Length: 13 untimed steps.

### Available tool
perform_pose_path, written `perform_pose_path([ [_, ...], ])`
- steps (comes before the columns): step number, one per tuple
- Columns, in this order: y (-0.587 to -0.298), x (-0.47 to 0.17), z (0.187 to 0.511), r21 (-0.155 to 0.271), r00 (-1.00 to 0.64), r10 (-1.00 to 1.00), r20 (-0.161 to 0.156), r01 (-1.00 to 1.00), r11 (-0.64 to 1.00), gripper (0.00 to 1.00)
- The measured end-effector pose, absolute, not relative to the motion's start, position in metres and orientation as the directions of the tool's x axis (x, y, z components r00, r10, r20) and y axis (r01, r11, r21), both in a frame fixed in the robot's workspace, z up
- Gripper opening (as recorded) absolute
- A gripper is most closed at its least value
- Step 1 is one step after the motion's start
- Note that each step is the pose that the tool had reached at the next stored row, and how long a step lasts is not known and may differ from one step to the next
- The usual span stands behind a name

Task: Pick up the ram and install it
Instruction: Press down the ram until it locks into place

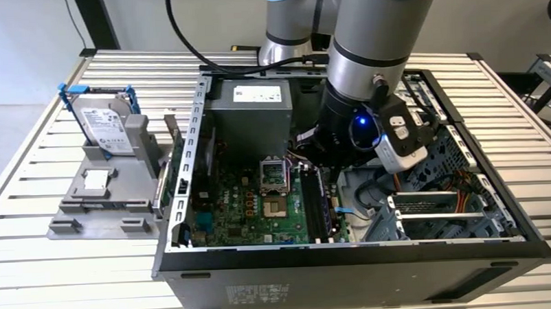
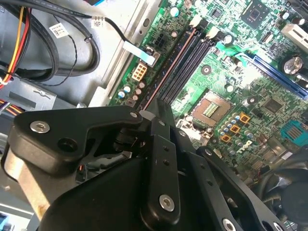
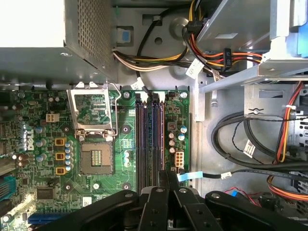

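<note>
While the arm reaches down into the open computer case (image 1: 353, 258) on the slatted surface (image 1: 39, 204), its claw (image 1: 324, 168) hangs low over the green motherboard (image 1: 259, 213), directly above the row of long black slots (image 1: 318, 208) that runs beside the empty processor socket (image 1: 274, 175).

In both wrist views the dark fingers (image 3: 166, 185) come together to a narrow tip right at the near end of those slots (image 3: 149, 130). In the second wrist view a thin pale-edged strip, the ram (image 2: 168, 72), runs from the finger tips (image 2: 156, 113) along one slot toward its far latch. In the first wrist view a bluish-grey edge (image 3: 155, 132) stands in the row between the darker slots. The fingers are drawn nearly together around the near end of that strip, but I cannot tell whether they truly pinch it or only rest against it, nor whether the stick is fully seated.

Bundles of coloured and black cables (image 3: 250, 144) lie in the bay next to the motherboard. In the exterior view, a grey power supply box (image 1: 248, 111) sits at the back of the case, and off toward the exterior view's left a silver hard drive (image 1: 105, 126) stands in a blue bracket on a grey holder (image 1: 98, 202), well apart from the case.
</note>
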State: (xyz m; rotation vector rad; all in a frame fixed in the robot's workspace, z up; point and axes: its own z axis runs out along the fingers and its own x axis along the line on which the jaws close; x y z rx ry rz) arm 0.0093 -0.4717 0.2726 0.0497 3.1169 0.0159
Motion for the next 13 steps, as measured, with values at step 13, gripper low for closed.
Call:
perform_pose_path([
  [13,-0.4717,0.0093,0.2718,0.015,-0.984,-0.177,-0.025,-0.177,0.984,0.0],
])
